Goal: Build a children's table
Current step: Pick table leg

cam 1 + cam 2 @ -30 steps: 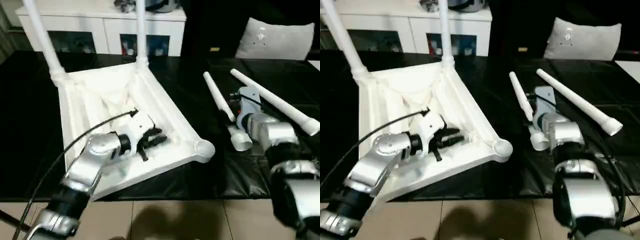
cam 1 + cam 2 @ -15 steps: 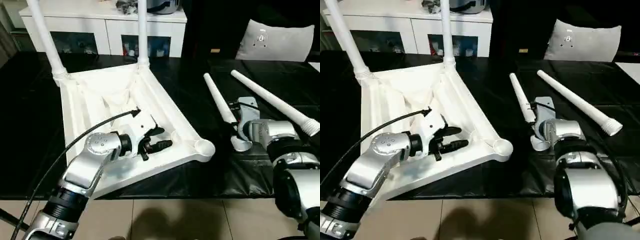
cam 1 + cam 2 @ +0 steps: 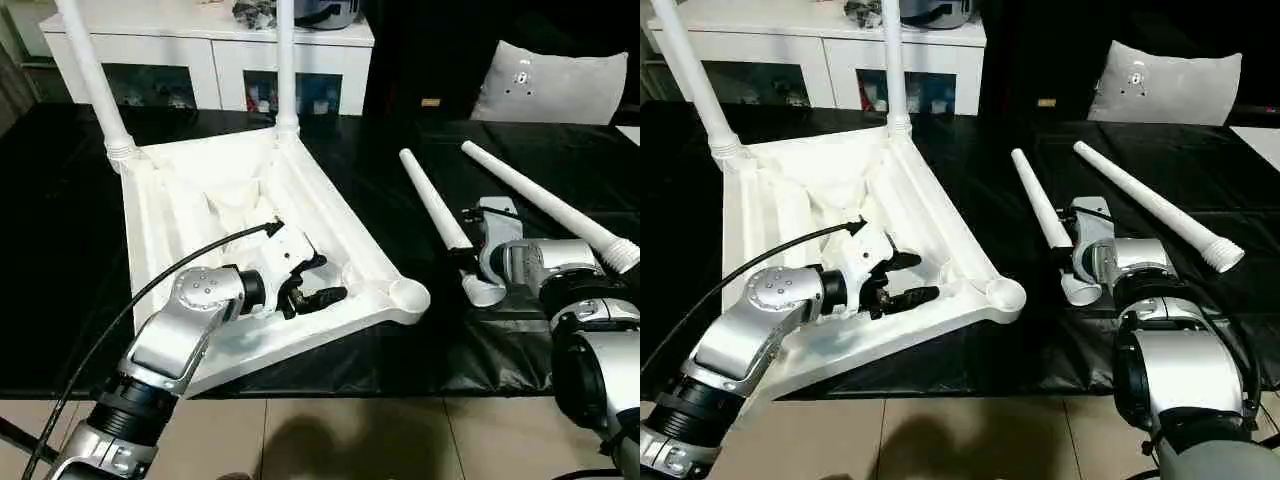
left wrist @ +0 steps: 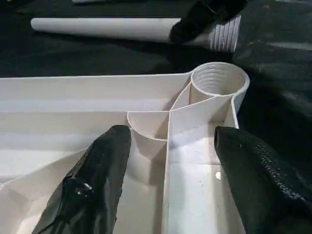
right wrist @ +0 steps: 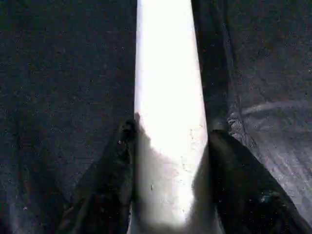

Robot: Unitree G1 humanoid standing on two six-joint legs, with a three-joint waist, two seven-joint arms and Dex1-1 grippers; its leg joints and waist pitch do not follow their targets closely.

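Left gripper [image 4: 168, 180] now spread wider than a second ago, empty, over ribbed underside of upturned white plastic square tabletop [image 3: 180, 205] on black-covered table [image 3: 60, 260], aimed toward round corner socket [image 4: 218, 80].

Right gripper [image 5: 168, 180], wide apart earlier, now closed around near white tapered plastic leg [image 3: 436, 213]; second loose leg [image 3: 545, 205] lying beside; two legs standing upright in far sockets.

White tabletop [image 3: 180, 200], legs [image 3: 432, 205]; black cloth [image 3: 380, 170]; black claw fingers [image 4: 97, 180]; grey cushion [image 3: 555, 90].
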